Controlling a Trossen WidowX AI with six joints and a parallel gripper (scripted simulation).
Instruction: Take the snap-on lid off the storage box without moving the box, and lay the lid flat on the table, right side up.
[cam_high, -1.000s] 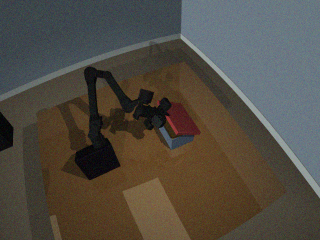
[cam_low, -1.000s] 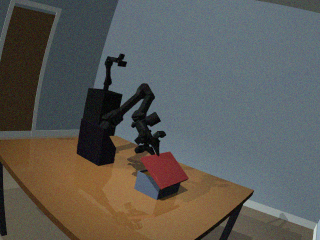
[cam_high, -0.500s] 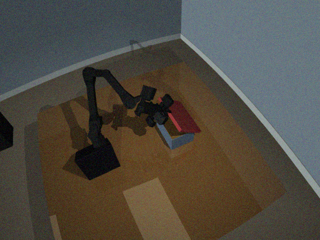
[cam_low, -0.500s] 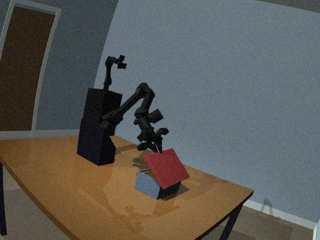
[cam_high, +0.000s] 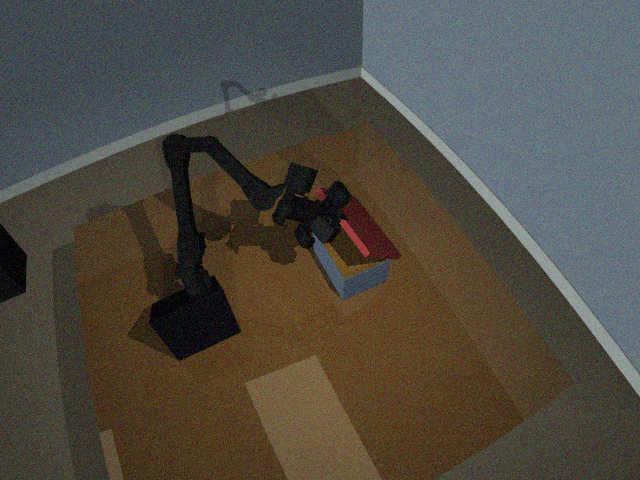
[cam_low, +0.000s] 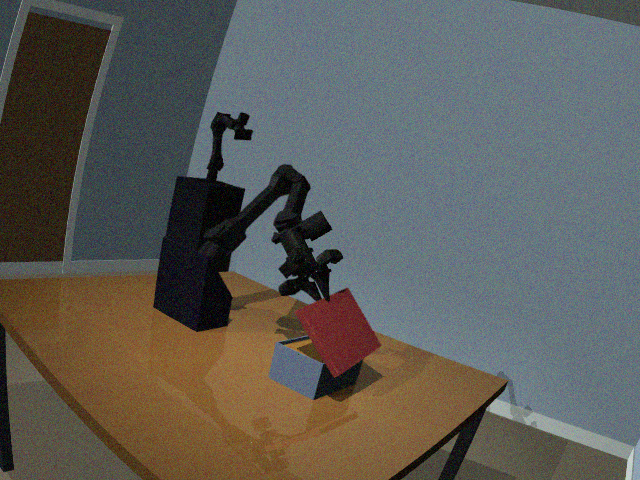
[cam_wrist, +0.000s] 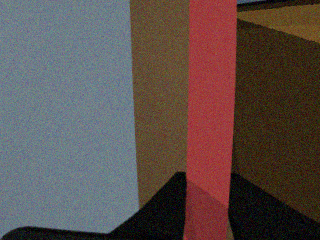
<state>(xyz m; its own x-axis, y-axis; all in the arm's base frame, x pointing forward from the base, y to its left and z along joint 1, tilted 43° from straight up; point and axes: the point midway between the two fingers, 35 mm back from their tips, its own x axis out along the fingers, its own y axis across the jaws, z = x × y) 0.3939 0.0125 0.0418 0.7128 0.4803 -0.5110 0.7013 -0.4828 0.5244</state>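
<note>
The red lid (cam_high: 368, 227) (cam_low: 338, 330) (cam_wrist: 211, 100) is off the near rim of the box and tilted steeply, its edge on the arm's side raised and its opposite edge low over the box's far side. Whether that low edge touches the box is hidden. My gripper (cam_low: 324, 299) (cam_wrist: 205, 181) is shut on the lid's raised edge, a finger on each side of the red strip. The blue-grey storage box (cam_high: 364, 281) (cam_low: 295, 369) stands upright on the table (cam_high: 413, 361) (cam_low: 129, 361), its inside partly exposed and shaded under the lid.
The arm's black base (cam_high: 196, 325) (cam_low: 191, 294) stands on the table, left of the box in the top view. Behind it in the exterior view is a black pedestal (cam_low: 209, 206) with another arm (cam_low: 217, 147). A wall (cam_high: 516, 155) rises past the table's edge.
</note>
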